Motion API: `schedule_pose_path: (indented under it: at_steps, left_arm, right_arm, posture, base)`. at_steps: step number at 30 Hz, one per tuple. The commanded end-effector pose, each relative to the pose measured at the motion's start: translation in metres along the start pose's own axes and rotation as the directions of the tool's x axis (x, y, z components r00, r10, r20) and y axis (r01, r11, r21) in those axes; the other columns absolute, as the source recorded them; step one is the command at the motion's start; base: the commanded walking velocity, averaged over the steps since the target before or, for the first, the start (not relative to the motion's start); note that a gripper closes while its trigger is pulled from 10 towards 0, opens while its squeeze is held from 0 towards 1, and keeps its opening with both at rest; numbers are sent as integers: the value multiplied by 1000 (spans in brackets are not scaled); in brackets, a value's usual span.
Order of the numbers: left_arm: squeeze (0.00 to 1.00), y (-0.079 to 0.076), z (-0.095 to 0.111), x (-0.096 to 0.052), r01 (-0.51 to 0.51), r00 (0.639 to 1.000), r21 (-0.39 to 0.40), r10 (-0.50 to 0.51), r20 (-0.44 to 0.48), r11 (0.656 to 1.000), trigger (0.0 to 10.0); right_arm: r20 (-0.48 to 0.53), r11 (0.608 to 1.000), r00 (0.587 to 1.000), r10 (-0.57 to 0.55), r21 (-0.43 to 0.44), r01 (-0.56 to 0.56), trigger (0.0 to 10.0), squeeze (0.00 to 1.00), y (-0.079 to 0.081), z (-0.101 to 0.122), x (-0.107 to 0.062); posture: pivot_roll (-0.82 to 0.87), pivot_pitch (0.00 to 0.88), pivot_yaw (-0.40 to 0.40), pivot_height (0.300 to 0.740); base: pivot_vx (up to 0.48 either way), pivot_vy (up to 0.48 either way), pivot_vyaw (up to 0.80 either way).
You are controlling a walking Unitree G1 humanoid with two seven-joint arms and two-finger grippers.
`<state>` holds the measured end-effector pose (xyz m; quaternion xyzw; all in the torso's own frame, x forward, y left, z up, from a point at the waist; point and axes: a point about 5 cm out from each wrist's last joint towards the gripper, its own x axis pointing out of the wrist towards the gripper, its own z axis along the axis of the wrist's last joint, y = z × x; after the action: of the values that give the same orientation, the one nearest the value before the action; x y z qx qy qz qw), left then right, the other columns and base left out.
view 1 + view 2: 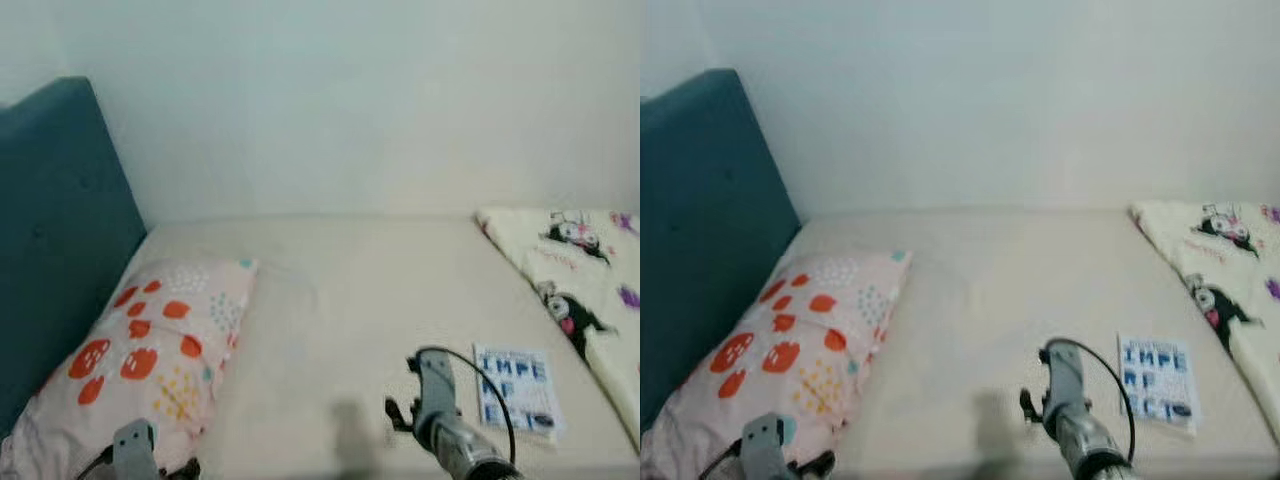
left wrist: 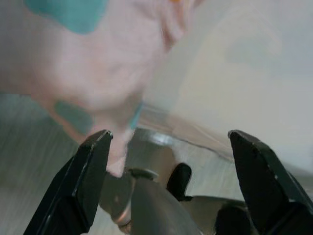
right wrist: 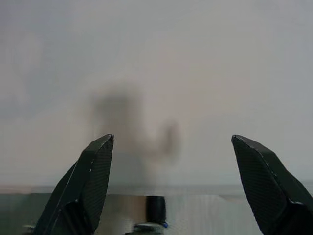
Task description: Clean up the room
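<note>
Bed (image 1: 350,300) runs along the wall, teal headboard (image 1: 50,240) at robot's left, bare cream sheet across the middle. Cartoon-print blanket (image 1: 590,280) is spread flat along the right side. Patterned pillow (image 1: 150,350) lies at the left against the headboard, long axis running from the near left corner toward the middle of the bed. Smallest item — a booklet (image 1: 515,390) with blue lettering, flat on the sheet at near right, just short of the blanket.

Right hand (image 3: 171,191) is raised over the near edge of the bed, fingers spread wide, nothing between them; it faces bare sheet with its own shadow on it. Left hand (image 2: 166,186) sits low at the pillow's near corner, also spread and empty, pillow fabric close ahead of its fingers.

Key relation: booklet lies just to the right of the right hand and slightly farther in — right arm is clearly the nearer one. Pillow belongs to the left arm. My read: booklet pickup likely next, needing a short rightward shift.
</note>
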<state>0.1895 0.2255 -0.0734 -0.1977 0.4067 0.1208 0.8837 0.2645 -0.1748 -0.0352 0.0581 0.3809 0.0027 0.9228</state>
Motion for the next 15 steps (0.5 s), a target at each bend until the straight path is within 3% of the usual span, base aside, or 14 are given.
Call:
schedule_pose_path:
  at_steps: [1, 15]
  left_arm:
    - [0, -10, -4, 2, 23, 999, 18, -23, -24, 1000, 10000]
    - [0, -14, -10, 2, 45, 998, 44, -43, -50, 998, 10000]
  right_arm:
    - [-16, 998, 999, -42, 36, 42, 10000, 0, -12, -7, -3]
    - [26, 998, 998, -49, 30, 48, 10000, 0, -13, -4, -3]
  posture:
    - [48, 0, -61, 740]
    - [32, 0, -51, 740]
  base:
    - [0, -480, 0]
    - [0, -480, 0]
